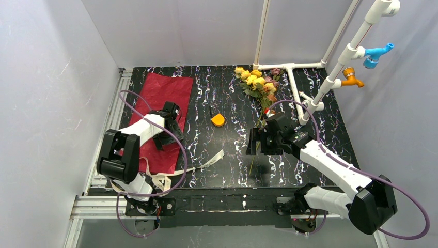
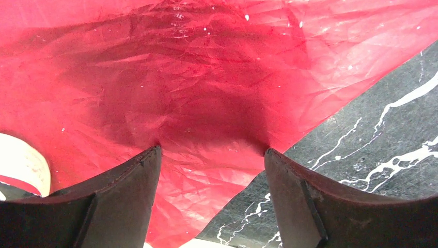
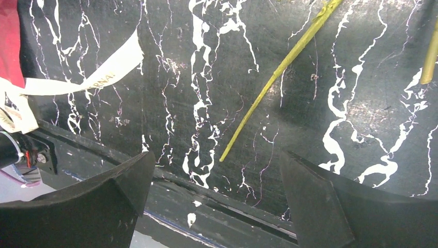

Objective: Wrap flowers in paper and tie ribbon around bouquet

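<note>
Paper (image 2: 206,77) lies beneath left end effector (image 2: 212,151), jaws parted

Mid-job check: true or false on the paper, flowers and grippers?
1. The dark red crinkly paper sheet lies at the left of the table. True.
2. The yellow, orange and pink flowers lie on the paper. False: they lie on bare table, well to its right.
3. The right gripper is shut on the flowers. False: it is open, holding nothing.
4. The left gripper is above the paper, jaws apart. True.
</note>
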You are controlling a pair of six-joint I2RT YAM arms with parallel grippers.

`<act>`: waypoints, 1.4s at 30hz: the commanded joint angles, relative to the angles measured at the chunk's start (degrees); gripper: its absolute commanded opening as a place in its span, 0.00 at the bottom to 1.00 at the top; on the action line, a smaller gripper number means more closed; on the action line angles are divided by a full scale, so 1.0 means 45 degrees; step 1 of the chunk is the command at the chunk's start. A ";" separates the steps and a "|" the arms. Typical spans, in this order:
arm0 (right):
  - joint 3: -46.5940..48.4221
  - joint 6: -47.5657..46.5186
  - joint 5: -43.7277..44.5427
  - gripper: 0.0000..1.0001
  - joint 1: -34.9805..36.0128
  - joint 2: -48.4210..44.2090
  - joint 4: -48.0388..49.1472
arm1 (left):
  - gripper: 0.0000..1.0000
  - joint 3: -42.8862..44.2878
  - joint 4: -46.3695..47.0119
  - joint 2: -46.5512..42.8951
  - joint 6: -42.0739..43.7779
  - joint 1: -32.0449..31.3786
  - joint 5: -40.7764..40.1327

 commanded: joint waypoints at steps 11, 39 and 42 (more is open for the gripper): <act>0.0314 -0.0568 0.0541 1.00 0.0035 0.0542 -0.0181 | 0.70 -0.1460 0.2328 0.0630 -0.0785 -0.1051 0.2556; 0.0162 -0.0440 0.0579 1.00 0.0044 0.0407 -0.0220 | 0.98 0.1387 -0.2070 0.0174 0.1668 -0.5524 -0.0059; 0.0129 -0.0419 0.0658 1.00 0.0035 0.0293 -0.0344 | 0.98 0.0472 -0.1277 -0.0218 0.1726 -0.5700 0.0540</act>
